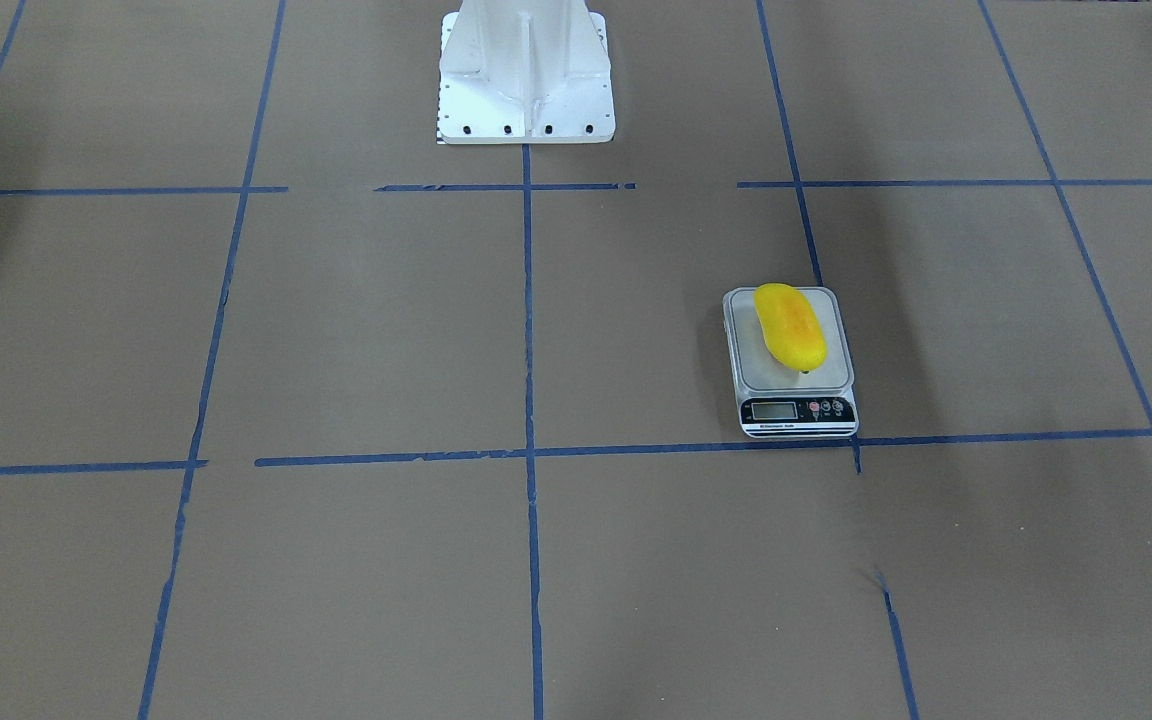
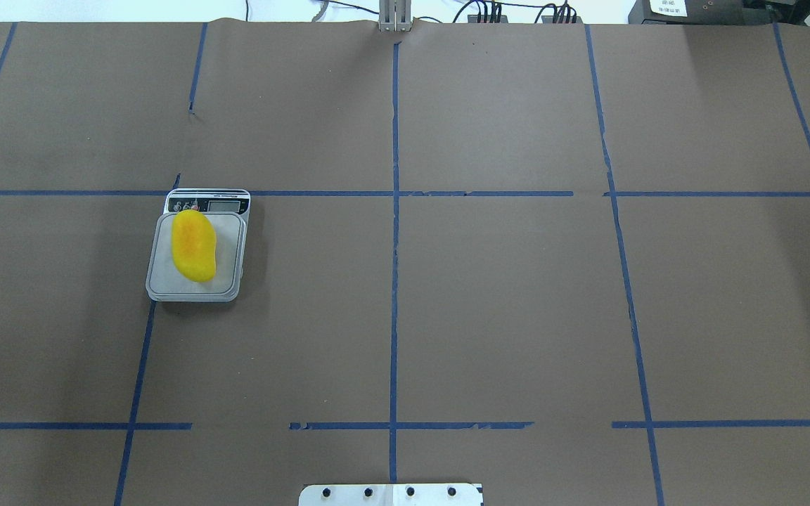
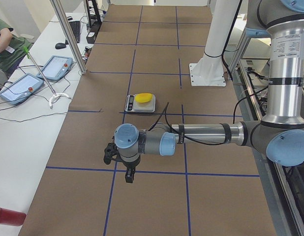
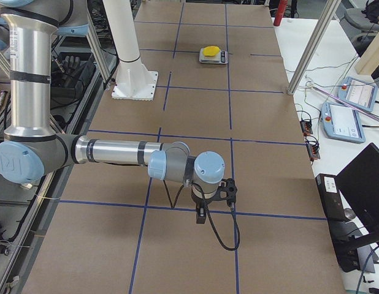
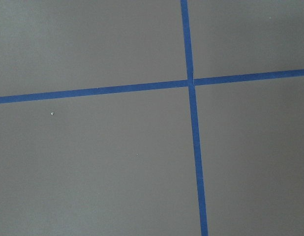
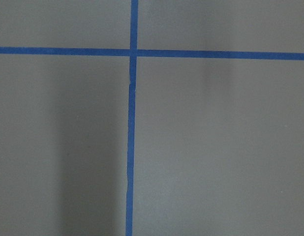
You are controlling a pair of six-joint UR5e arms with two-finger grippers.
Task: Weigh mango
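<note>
The yellow mango (image 1: 789,325) with an orange blush lies lengthwise on the platform of a small digital scale (image 1: 797,410), on the robot's left half of the table. Both also show in the overhead view, the mango (image 2: 193,246) on the scale (image 2: 230,284). Nothing touches them. My left gripper (image 3: 128,174) shows only in the exterior left view, hanging over the table well short of the scale (image 3: 130,103); I cannot tell whether it is open. My right gripper (image 4: 202,215) shows only in the exterior right view, far from the mango (image 4: 211,50); its state is unclear too. Both wrist views show only brown paper and blue tape.
The white robot pedestal (image 1: 524,70) stands at the table's robot side. Blue tape lines (image 2: 394,281) grid the brown table cover. Teach pendants (image 3: 24,83) and cables lie on the white side bench, with metal posts (image 3: 68,34) along that edge.
</note>
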